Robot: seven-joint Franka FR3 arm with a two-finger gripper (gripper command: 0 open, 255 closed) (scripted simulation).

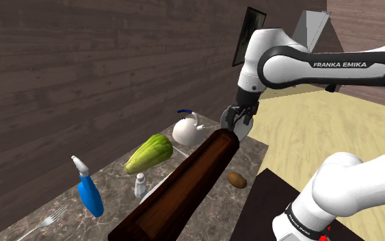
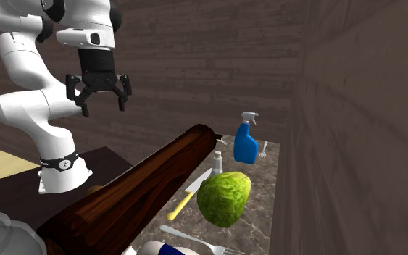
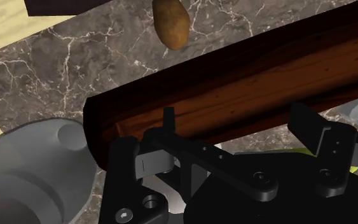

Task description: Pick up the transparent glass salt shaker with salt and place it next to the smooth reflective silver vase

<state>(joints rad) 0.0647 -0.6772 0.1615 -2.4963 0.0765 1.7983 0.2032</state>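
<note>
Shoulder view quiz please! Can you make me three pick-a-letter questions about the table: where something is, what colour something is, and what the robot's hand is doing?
1. Where is the little salt shaker?
A) on the marble counter, near the spray bottle
B) on the floor
C) on top of the big wooden roller

2. What colour is the spray bottle's body?
A) red
B) pink
C) blue

3. What is the hand doing?
A) squeezing the potato
B) open, holding nothing
C) squeezing the fork

Answers:
1 A: it stands on the counter beside the bottle.
2 C: the body is blue under a white top.
3 B: it is spread open in the air with nothing in it.
</note>
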